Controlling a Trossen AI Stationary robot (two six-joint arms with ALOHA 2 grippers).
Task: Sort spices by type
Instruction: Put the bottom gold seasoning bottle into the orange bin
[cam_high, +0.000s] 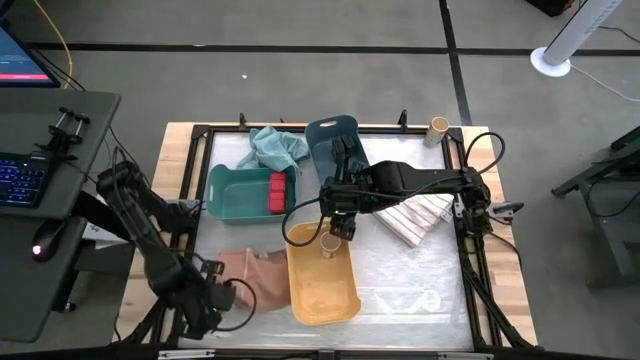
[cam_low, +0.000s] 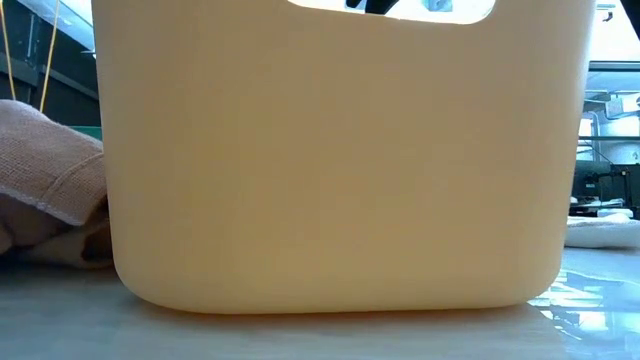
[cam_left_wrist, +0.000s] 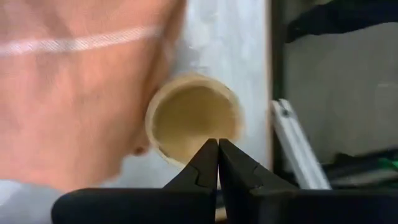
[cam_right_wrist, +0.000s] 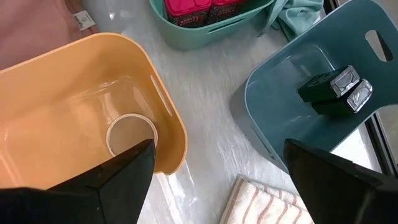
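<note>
So right now my right gripper (cam_high: 337, 228) is hanging over the far end of the yellow bin (cam_high: 345, 300) with the fingers spread wide and nothing between them, and a tan round jar (cam_right_wrist: 131, 134) is standing upright inside that bin right under me. Looks to me like that jar is dropped off and sorted. The red boxy spices (cam_high: 278, 192) are sitting together in the green bin (cam_high: 228, 195), and the dark grey boxy ones (cam_right_wrist: 336, 91) are in the blue bin (cam_right_wrist: 280, 112), so each colour has its own home already. My left gripper (cam_left_wrist: 217, 163) is down at the near left corner of the table with its fingers pinched fully together, gripping nothing, and its camera looks straight down onto another tan jar (cam_left_wrist: 194, 118) standing just beside a pinkish-tan cloth (cam_high: 250, 272). There's also one more tan jar (cam_high: 438, 126) standing out on the far right edge of the table frame, well apart from the bins. My guess for the next move: keep my right arm still, and open my left gripper to get the jar under it. The left pincer would have to open up before it could grab the one under it, since it's shut tight at the moment.
</note>
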